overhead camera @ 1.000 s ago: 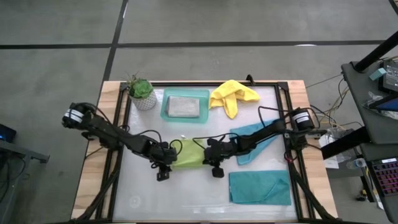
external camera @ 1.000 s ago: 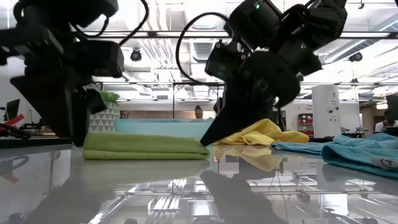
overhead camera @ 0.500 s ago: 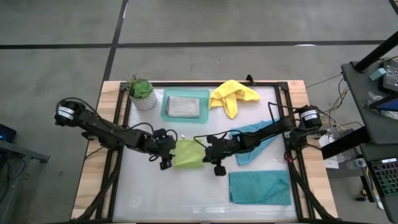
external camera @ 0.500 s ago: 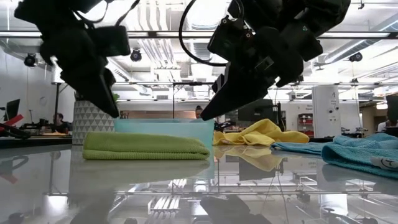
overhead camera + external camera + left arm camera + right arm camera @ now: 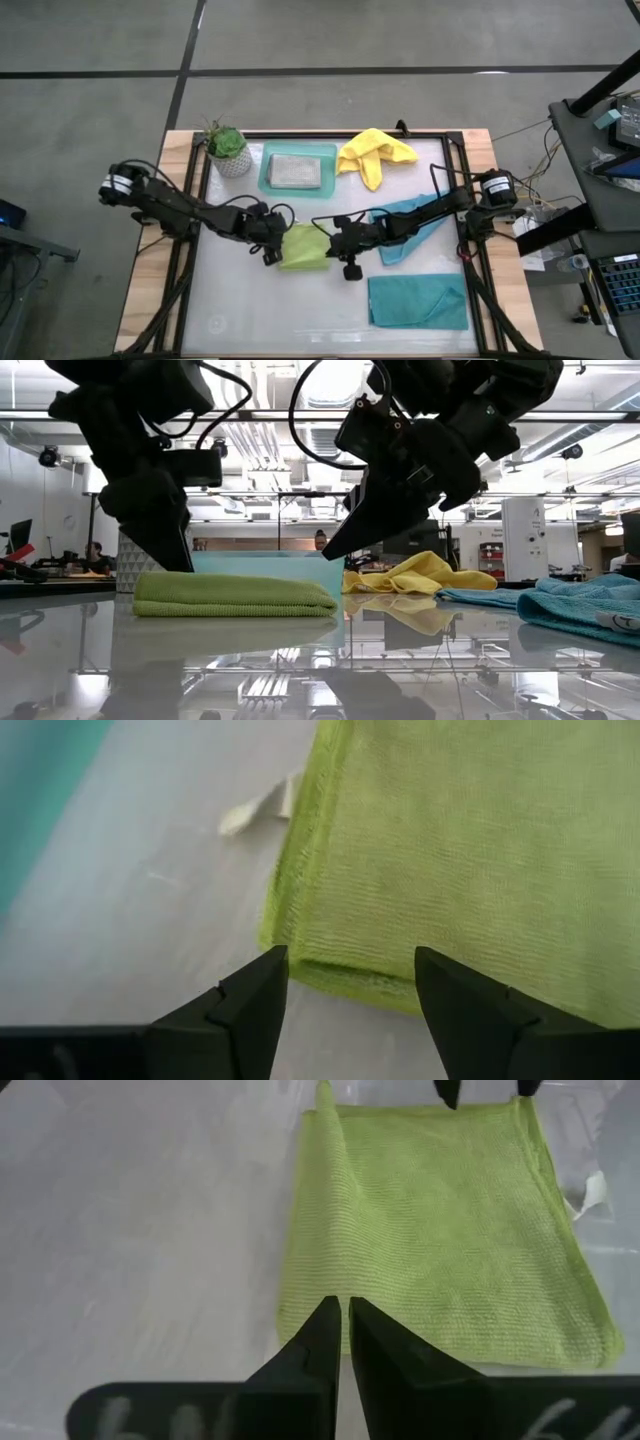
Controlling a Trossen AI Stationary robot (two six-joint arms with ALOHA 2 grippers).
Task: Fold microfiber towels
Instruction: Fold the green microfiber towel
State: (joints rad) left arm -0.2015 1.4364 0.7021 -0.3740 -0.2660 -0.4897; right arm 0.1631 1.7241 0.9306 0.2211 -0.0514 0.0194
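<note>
Left gripper (image 5: 268,250) in the high view sits just at the 9 o'clock edge of the lime green towel (image 5: 304,246), jaws half open, nothing in them. Right gripper (image 5: 343,262) is at the towel's 3 o'clock edge, pinched shut and empty. You've got the lime towel folded near table centre; yellow towel (image 5: 374,154) crumpled at 12 o'clock, one teal towel (image 5: 418,300) flat at 5 o'clock, the other teal towel (image 5: 412,226) under the right arm at 3 o'clock. Grey towel (image 5: 296,171) lies in the mint tray (image 5: 268,180), the potted plant (image 5: 227,150) beside it. Versus a second ago, the left gripper has closed in from below the towel's corner to its edge; the right has barely shifted.

Low view: lime towel (image 5: 232,595) lies as a flat double layer on the table (image 5: 300,660). Both grippers hang just above its ends, neither touching. A second ago the right tip was down on the towel's end; it has lifted off.

Left wrist view: left fingers (image 5: 240,1010) straddle the towel's near corner (image 5: 340,970), layered edge visible. Judgement: light, limp, grippy cloth, not fragile. You'd pinch both layers at a corner or hem, since a mid-panel grab would bunch it.

Right wrist view: closed right fingers (image 5: 315,1350) point at the folded edge (image 5: 440,1240), left fingertips visible beyond the far edge.
</note>
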